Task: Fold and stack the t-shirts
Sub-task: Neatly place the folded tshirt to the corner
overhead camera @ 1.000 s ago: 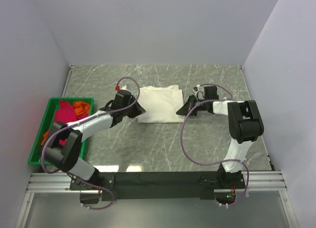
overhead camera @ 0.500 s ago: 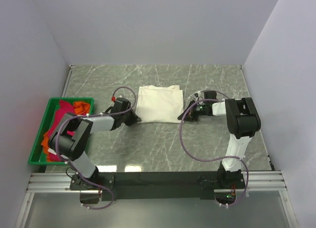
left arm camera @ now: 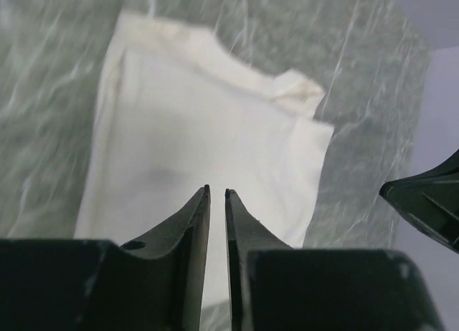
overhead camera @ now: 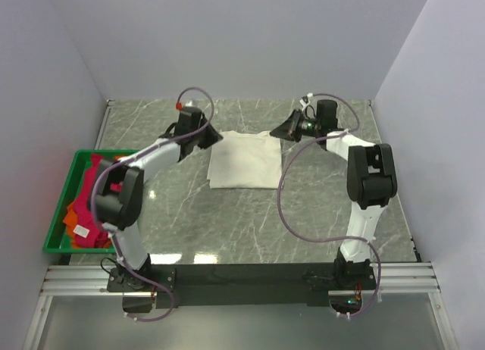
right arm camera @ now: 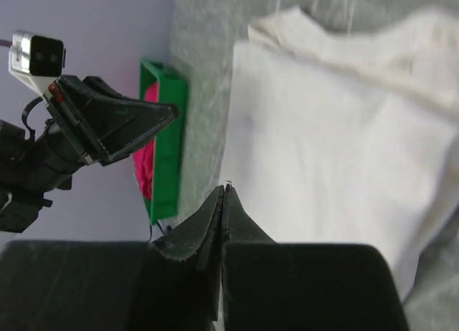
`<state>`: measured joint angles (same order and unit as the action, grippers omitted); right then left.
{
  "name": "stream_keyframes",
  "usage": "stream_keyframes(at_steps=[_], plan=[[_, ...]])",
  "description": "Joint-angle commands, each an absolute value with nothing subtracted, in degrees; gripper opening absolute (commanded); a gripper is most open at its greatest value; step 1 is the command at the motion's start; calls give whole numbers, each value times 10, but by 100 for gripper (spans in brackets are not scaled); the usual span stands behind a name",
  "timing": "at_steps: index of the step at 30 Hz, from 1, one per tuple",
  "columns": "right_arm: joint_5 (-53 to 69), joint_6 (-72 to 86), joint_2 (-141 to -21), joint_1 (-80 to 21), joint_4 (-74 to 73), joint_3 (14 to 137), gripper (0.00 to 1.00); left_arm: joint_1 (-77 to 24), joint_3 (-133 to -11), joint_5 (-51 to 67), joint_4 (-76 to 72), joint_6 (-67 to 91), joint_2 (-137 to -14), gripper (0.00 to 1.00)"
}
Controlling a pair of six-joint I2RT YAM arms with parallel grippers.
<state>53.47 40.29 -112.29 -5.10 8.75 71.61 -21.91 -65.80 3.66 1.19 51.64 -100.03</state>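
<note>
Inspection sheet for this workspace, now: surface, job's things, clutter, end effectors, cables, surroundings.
Surface: grey marbled table.
Job's things: cream shirt folded flat mid-table; pink shirt and orange shirt bunched in the green crate at the table's left edge.
Clutter: nothing seen.
End effectors: left end effector narrowly parted, empty, by the cream shirt's far left corner; right end effector shut, empty, by its far right corner.
Cables: a purple cable loops along each arm.
Surroundings: pale walls on three sides.
</note>
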Motion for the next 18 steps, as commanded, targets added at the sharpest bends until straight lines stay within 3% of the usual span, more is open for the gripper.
stream_keyframes(at_steps=[1, 7, 18], plan=[[541, 448, -1195, -47, 140, 785, 1, -208, -764, 58, 25, 476, -1084, 20], [528, 479, -1286, -46, 156, 849, 1, -196, -864, 66, 45, 467, -1212, 18], [486, 527, -1325, -25, 174, 842, 1, -152, -810, 105, 4, 503, -1247, 15]])
